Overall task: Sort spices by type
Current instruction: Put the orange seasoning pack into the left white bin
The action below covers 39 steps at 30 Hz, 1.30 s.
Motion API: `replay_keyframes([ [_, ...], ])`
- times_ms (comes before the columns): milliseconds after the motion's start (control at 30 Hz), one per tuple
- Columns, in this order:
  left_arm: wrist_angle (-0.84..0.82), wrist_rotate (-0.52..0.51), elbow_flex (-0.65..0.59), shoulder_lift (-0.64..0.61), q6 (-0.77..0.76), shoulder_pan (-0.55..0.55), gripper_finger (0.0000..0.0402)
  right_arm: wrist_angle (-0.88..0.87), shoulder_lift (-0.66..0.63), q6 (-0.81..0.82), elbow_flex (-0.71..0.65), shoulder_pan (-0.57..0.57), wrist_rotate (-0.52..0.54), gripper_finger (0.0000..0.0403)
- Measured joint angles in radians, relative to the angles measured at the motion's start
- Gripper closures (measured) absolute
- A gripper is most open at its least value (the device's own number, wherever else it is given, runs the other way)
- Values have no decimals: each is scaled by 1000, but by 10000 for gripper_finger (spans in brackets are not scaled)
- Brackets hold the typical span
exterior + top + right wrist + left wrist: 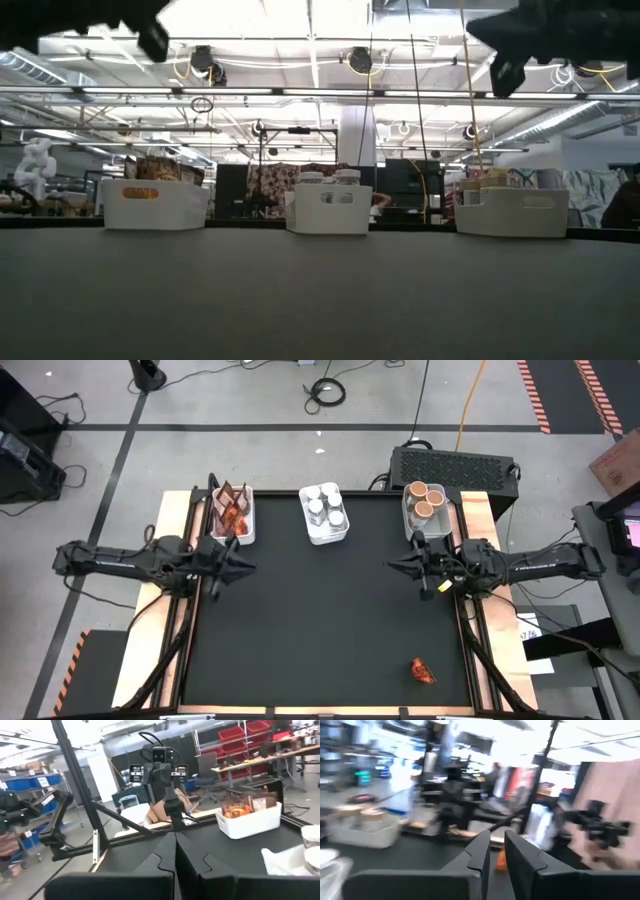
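Observation:
Red-orange sachets stand in the far-left white bin, clear jars with white lids in the middle bin, and tan-topped tubs in the far-right bin. One loose sachet lies flat on the black mat near the near-right corner. My left gripper hovers above the mat's left side, just near of the sachet bin. Its fingers stand a narrow gap apart and hold nothing. My right gripper hovers over the right side, near the tub bin. It is shut and empty.
The three white bins line the mat's far edge. Wide bare mat lies between the arms and toward the near edge. In the low view both arms hang high above the table.

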Motion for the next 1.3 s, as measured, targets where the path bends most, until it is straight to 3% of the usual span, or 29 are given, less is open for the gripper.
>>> replay_keyframes([
  [133, 81, -9, 58, 197, 44, -103, 344, -102, 0, -15, 68, 0, -6, 403],
  [367, 339, -44, 231, 673, 185, -237, 336, -254, 3, 36, 136, 9, -5, 403],
  [467, 394, -2, 353, 845, 298, -272, 314, -356, 2, 65, 174, 22, -5, 403],
  [700, 390, 20, 658, 1175, 381, -319, 235, -537, 2, 105, 240, 52, -5, 403],
  [833, 343, 20, 847, 1339, 402, -327, 196, -593, 2, 106, 253, 56, -4, 403],
  [967, 150, 20, 1096, 1512, 442, -317, 171, -626, 2, 106, 253, 56, -4, 403],
  [1167, -127, 21, 1501, 1762, 584, -315, 161, -649, 2, 106, 253, 56, -5, 403],
  [1300, -176, 80, 1682, 1905, 620, -303, 161, -662, 2, 106, 253, 56, -5, 403],
])
